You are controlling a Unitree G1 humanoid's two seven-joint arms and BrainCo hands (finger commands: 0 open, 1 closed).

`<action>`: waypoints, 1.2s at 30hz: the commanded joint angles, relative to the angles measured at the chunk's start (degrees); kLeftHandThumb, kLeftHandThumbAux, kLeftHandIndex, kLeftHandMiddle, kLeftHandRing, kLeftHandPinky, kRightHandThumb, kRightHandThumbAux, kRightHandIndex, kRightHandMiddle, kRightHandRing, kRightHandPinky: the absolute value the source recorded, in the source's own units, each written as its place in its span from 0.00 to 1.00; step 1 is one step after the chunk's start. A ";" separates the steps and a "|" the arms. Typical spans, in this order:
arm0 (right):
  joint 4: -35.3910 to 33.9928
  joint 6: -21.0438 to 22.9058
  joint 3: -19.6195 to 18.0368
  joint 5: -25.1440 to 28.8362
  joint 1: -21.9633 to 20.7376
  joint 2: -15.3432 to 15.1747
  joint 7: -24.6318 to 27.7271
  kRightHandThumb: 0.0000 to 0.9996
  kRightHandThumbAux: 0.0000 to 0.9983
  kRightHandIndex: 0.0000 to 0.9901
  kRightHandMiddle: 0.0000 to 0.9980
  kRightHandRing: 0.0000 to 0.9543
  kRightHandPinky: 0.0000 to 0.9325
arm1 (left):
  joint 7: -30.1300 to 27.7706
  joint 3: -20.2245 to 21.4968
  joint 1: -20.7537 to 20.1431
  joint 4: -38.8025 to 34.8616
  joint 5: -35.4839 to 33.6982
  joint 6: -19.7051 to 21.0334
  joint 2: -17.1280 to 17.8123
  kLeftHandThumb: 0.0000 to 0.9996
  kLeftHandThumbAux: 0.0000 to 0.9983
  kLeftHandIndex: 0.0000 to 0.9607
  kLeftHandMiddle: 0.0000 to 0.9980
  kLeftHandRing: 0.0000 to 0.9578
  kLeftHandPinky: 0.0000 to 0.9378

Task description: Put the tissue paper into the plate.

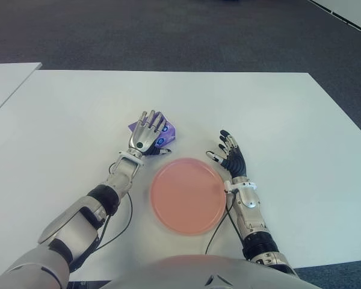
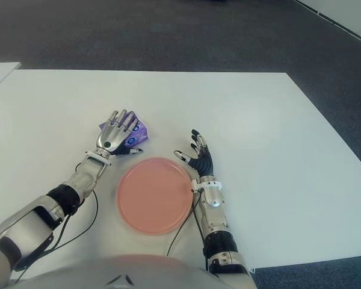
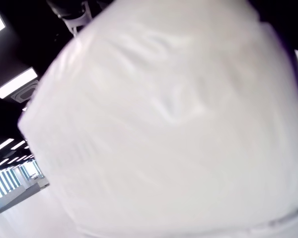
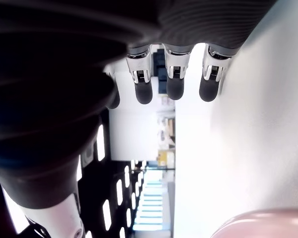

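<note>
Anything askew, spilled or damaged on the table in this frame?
Nothing stands out. The round pink plate sits flat on the white table, holding nothing. The purple tissue packet lies just beyond it, under the left hand, whose grip I cannot judge. The right hand shows open beside the plate's right rim.

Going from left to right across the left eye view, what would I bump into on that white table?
Left robot hand lying over the purple tissue paper → pink plate → right robot hand, fingers spread, holding nothing.
</note>
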 commanded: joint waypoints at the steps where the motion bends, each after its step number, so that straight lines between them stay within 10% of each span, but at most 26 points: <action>1: 4.59 2.87 -0.25 0.57 4.96 0.27 0.22 0.06 0.83 0.11 0.09 0.04 0.00 | 0.33 -1.65 1.79 6.98 -1.22 1.55 -1.63 0.28 0.14 0.00 0.00 0.00 0.00; 36: 3.99 2.25 -0.72 0.55 5.35 -0.26 0.81 0.05 0.81 0.10 0.08 0.03 0.00 | 2.84 -3.66 -0.46 14.64 -10.49 -0.03 -5.15 0.33 0.12 0.00 0.00 0.00 0.00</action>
